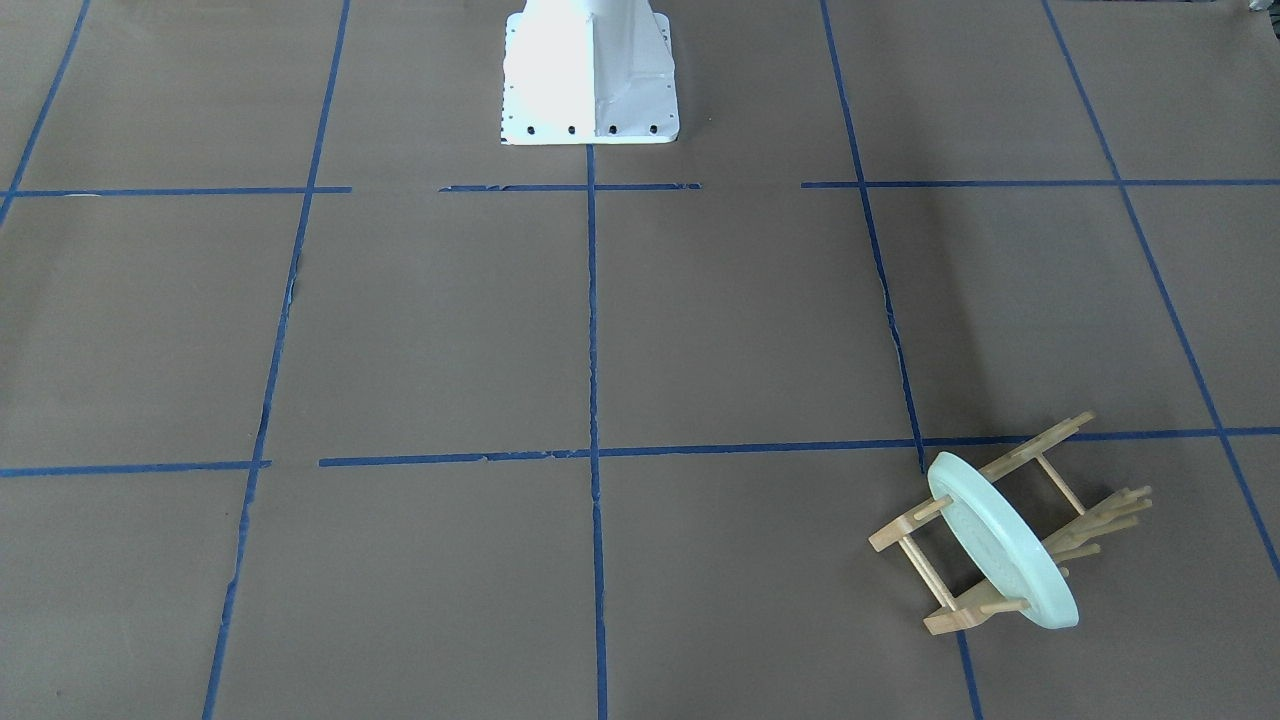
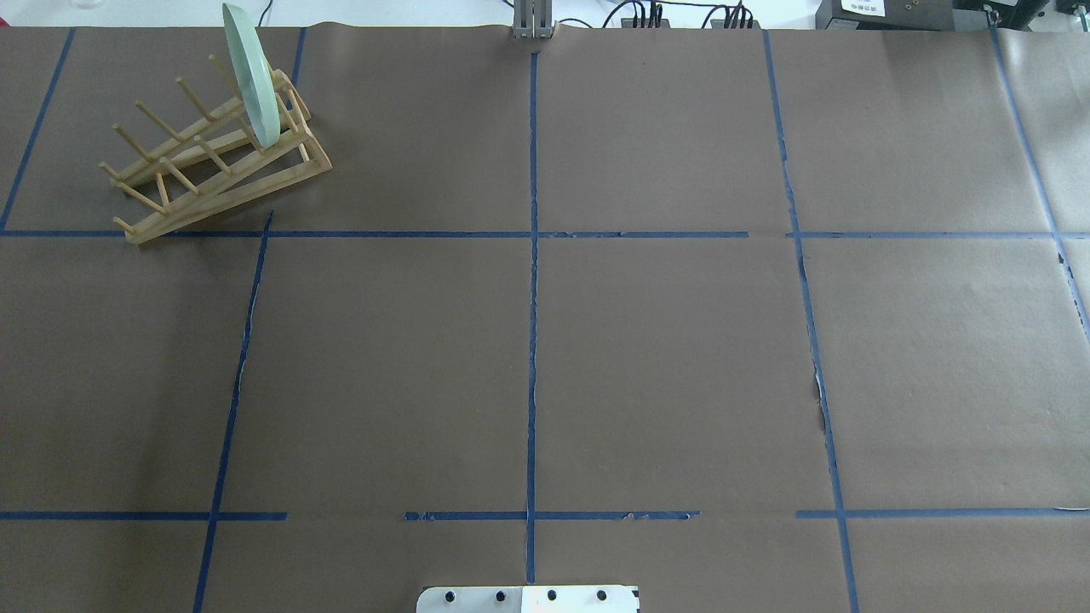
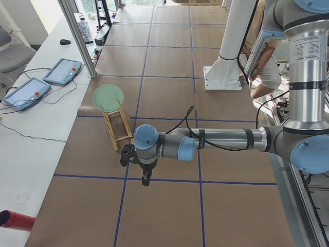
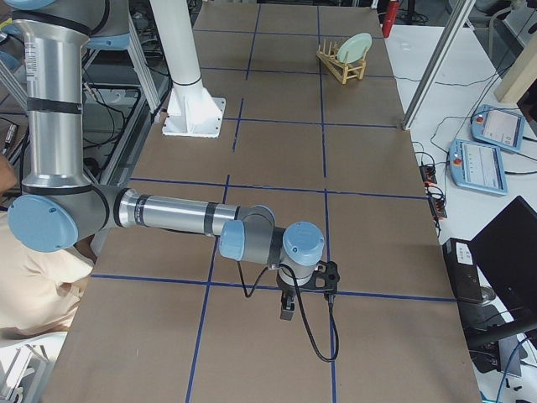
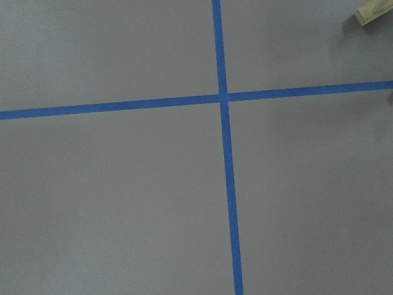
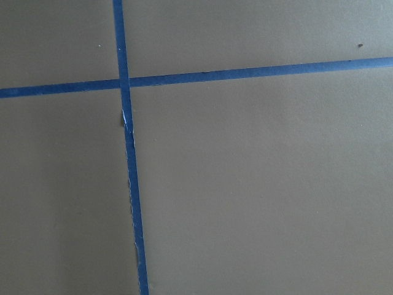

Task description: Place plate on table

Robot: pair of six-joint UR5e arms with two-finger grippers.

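Note:
The pale mint-green plate [image 1: 1000, 540] stands on edge in a slot of the light wooden peg rack [image 1: 1040, 440] on the brown table [image 1: 740, 320]. In the overhead view the plate [image 2: 251, 72] and rack [image 2: 213, 183] sit at the far left corner. The left gripper [image 3: 145, 177] shows only in the exterior left view, hanging over the table short of the plate [image 3: 108, 96]. The right gripper [image 4: 287, 311] shows only in the exterior right view, far from the plate [image 4: 357, 46]. I cannot tell whether either is open or shut.
The white robot base [image 1: 590, 70] stands at the table's robot side. The left wrist view shows a corner of the rack [image 5: 374, 11] at top right. Tablets [image 3: 61, 71], a metal post [image 3: 77, 36] and an operator [image 3: 262, 67] are beside the table.

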